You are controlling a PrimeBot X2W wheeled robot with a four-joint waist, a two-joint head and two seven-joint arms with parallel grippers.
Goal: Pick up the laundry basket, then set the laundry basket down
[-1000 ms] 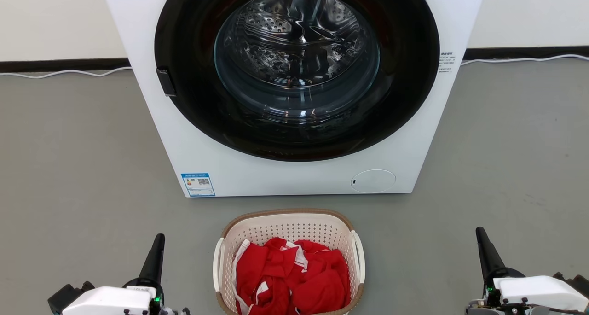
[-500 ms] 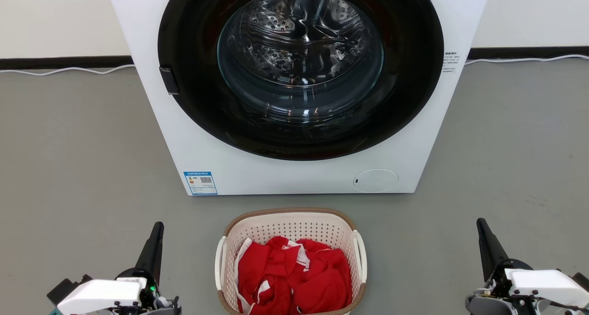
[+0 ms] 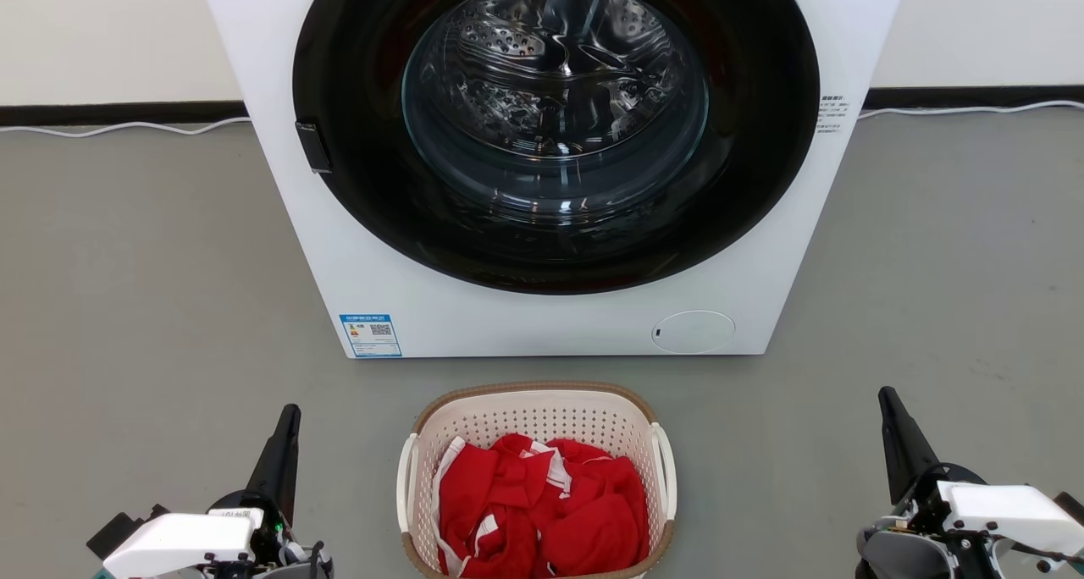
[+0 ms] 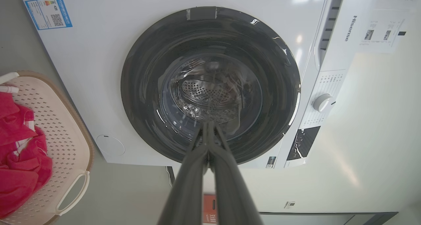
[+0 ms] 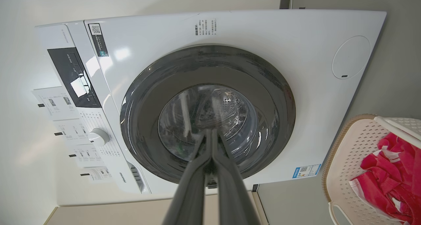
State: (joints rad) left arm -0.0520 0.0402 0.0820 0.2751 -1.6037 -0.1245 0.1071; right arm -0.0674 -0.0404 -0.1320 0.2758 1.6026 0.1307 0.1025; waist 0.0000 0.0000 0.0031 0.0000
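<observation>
The laundry basket, cream-white and perforated with a brown rim and white side handles, stands on the grey floor in front of the washing machine, holding red and white clothes. It also shows at the left edge of the left wrist view, laundry basket, and at the lower right of the right wrist view, laundry basket. My left gripper is shut with nothing in it, left of the basket and apart from it. My right gripper is shut and empty, well to the basket's right. Both point toward the machine.
A white front-loading washing machine with a closed dark round door stands just behind the basket. White cables run along the wall's base. Bare grey floor lies on both sides.
Both grippers have moved a little forward, toward the machine. The head view has shifted slightly, so the machine sits a bit more to the right. The basket stays in place.
</observation>
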